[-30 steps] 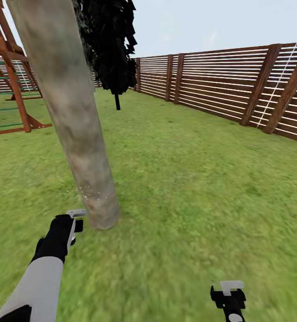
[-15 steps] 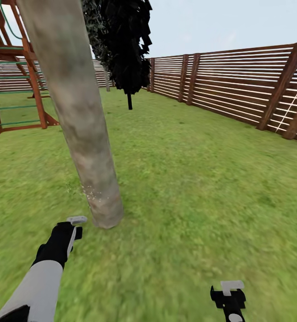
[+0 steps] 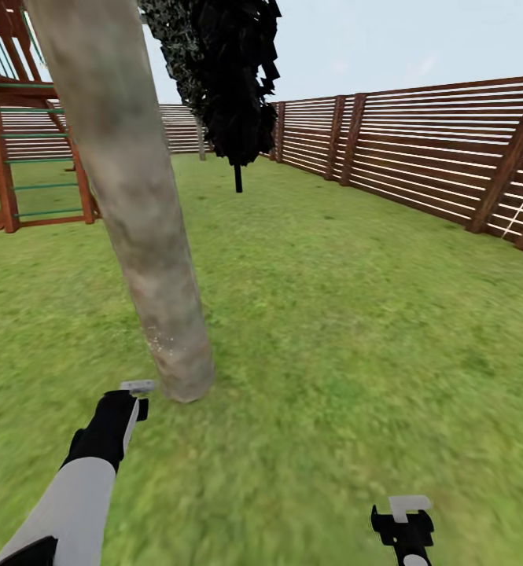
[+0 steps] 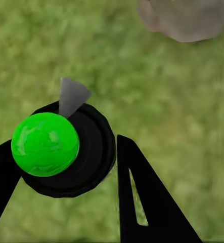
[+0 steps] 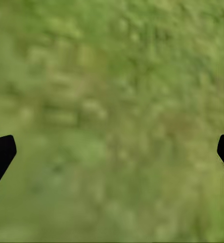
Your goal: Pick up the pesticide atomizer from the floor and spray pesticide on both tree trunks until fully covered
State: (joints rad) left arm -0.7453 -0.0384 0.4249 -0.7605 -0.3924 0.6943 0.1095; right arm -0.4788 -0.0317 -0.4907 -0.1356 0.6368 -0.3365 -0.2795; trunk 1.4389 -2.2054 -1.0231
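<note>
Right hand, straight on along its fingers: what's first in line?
Likely just the green grass lawn. The right hand is open, nothing between its fingers, with grass ahead; how far is unclear.

tree trunk (image 3: 135, 212) left, fence (image 3: 418, 157) right behind

The head view looks forward and down from above over the lawn (image 3: 355, 330) toward the fence (image 3: 418, 149). Each wrist view looks steeply down at grass from close by. The head and left wrist views share the tree trunk (image 3: 147, 259) base (image 4: 185, 17).
</note>
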